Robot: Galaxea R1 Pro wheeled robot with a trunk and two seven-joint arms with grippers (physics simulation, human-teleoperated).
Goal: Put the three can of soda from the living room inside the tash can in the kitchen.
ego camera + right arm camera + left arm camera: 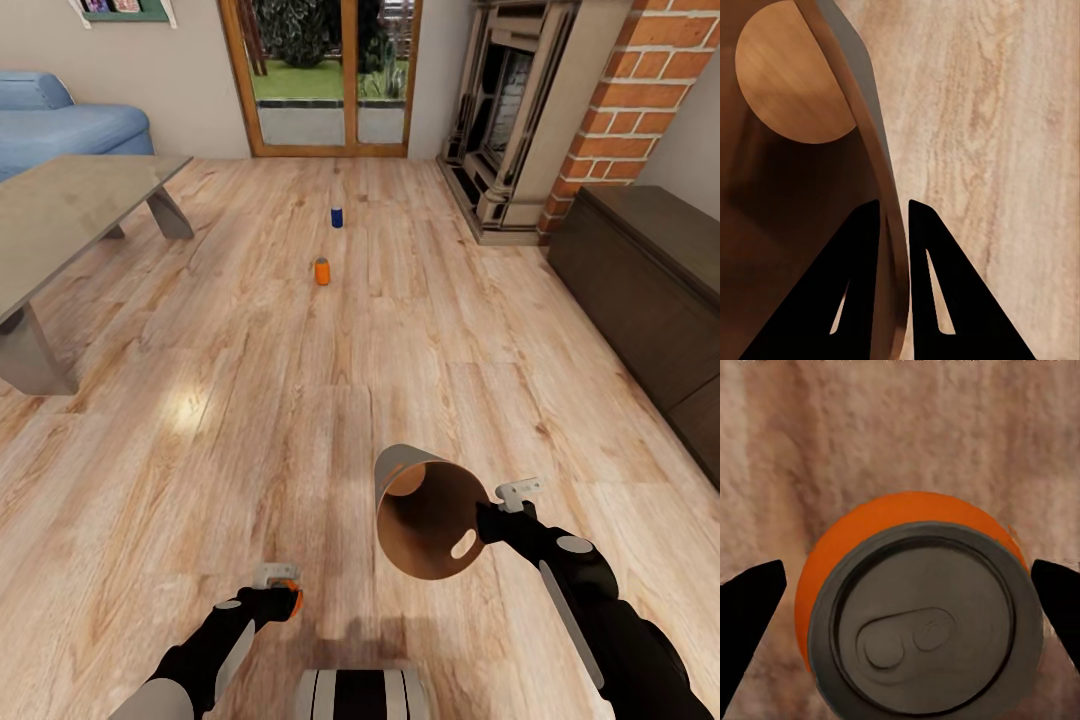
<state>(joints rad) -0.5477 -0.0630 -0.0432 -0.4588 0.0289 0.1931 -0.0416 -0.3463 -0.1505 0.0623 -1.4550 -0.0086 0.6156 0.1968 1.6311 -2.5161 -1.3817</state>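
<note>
**Orange can in the left gripper, bin pinched by the right**

Orange and silvery-topped, the held can [919,607] sits between the two dark fingers of the left gripper [283,597], low and close to the robot's body. The left wrist view looks straight down on its pull-tab lid, with a fingertip showing at each side. The fingers stand about a can's width apart and appear to grip it, though the contact itself lies outside that picture.

I judge such a can light, stiff and smooth-sided, likely to slip or dent if squeezed hard. A hold across the middle of the round wall seems safest.

Two more cans stand upright on the wood floor [250,400] farther ahead: an orange can [322,271], and beyond it a dark blue can [337,216], near each other and well apart from the robot.

The bin [425,520] is held off the floor, tipped so its brown inside faces the head camera. The right gripper [487,522] is clamped on its rim, fingers nearly closed with the thin wall between them, one inside and one outside. The bin looks light but bulky, so an edge grip may let it swing.

Around them lie a grey low table [70,215], a blue sofa [60,125], glass doors [325,75], a brick fireplace [560,110] and a dark cabinet [650,290].
</note>
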